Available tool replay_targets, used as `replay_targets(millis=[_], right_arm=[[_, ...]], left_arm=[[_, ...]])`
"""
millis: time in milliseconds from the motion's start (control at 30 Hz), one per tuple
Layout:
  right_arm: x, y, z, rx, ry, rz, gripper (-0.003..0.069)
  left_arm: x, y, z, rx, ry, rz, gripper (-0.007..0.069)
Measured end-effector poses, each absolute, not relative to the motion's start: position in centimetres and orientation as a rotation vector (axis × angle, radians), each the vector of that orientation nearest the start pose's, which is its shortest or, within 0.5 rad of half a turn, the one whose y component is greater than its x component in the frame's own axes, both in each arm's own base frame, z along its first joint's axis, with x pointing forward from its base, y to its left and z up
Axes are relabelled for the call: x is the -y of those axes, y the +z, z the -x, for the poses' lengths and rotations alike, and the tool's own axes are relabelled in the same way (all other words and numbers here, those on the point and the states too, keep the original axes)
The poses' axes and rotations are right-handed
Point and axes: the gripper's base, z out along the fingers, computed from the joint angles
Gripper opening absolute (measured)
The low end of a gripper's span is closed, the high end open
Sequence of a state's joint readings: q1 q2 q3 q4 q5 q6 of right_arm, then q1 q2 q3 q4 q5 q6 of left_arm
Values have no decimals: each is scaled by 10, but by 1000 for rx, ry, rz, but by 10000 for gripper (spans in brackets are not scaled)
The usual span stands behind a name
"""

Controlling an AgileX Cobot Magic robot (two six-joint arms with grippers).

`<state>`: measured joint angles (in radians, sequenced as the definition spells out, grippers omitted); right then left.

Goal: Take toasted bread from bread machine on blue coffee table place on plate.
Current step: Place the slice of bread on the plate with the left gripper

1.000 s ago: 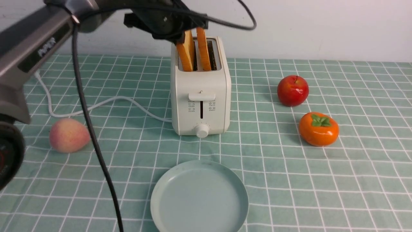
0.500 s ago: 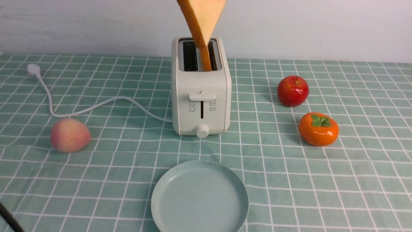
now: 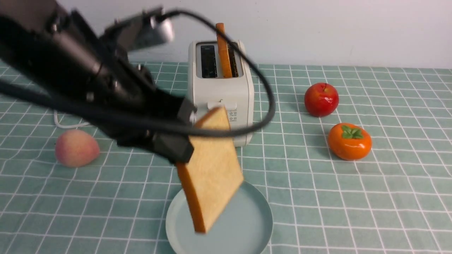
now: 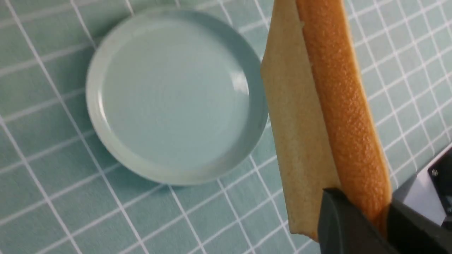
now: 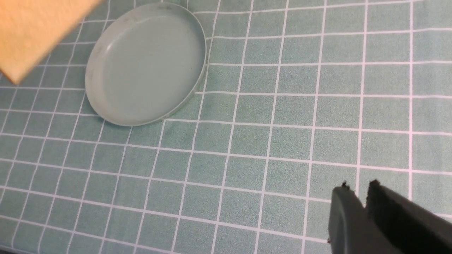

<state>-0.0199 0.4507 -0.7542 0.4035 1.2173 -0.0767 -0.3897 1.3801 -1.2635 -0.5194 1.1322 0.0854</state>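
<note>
My left gripper (image 3: pixel 185 143) is shut on one slice of toasted bread (image 3: pixel 212 169), gripping it at a crust corner. The slice hangs tilted just above the plate (image 3: pixel 247 225), its low corner over the plate's left part. In the left wrist view the fingers (image 4: pixel 339 222) pinch the slice's orange crust (image 4: pixel 335 106) beside the plate (image 4: pixel 173 95). A second slice (image 3: pixel 222 49) stands in the right slot of the bread machine (image 3: pixel 220 91) on the blue coffee table (image 3: pixel 353 197). My right gripper (image 5: pixel 358 188) hovers over bare cloth, jaws slightly parted and empty.
A peach (image 3: pixel 76 148) lies left of the toaster, with the white cord (image 3: pixel 67 124) behind it. A red apple (image 3: pixel 321 99) and an orange persimmon (image 3: pixel 349 141) sit to the right. A pale wall stands close behind the toaster.
The left arm pulled one slice up out of the toaster's left slot, carried it high, then swung it forward and down over the plate. The other slice stayed in its slot.
</note>
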Motion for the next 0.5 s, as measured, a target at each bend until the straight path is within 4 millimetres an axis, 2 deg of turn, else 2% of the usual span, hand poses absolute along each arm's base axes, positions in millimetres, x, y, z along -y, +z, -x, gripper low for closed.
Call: replay_targets(millis=[33, 67, 100, 167, 300, 467, 500], right_arm=[[-33, 336, -46, -2345, 470, 76, 90], [-33, 336, -46, -2345, 470, 76, 90], [-33, 336, -46, -2345, 472, 76, 92], [-33, 336, -46, -2345, 472, 76, 95], [-32, 337, -47, -2330, 469, 72, 98], [-32, 338, -48, -2316, 466, 67, 102], [-32, 338, -48, -2311, 465, 66, 104]], left_arm=[[142, 335, -234, -2692, -806, -472, 39], [142, 332, -234, -2695, -809, -472, 39], [143, 312, -233, -2703, -834, -467, 39], [147, 292, -235, -2677, -898, -457, 39], [155, 270, -247, -2627, -974, -376, 39], [158, 252, -263, -2627, -967, -284, 45], [159, 244, -268, -2642, -955, -260, 70]])
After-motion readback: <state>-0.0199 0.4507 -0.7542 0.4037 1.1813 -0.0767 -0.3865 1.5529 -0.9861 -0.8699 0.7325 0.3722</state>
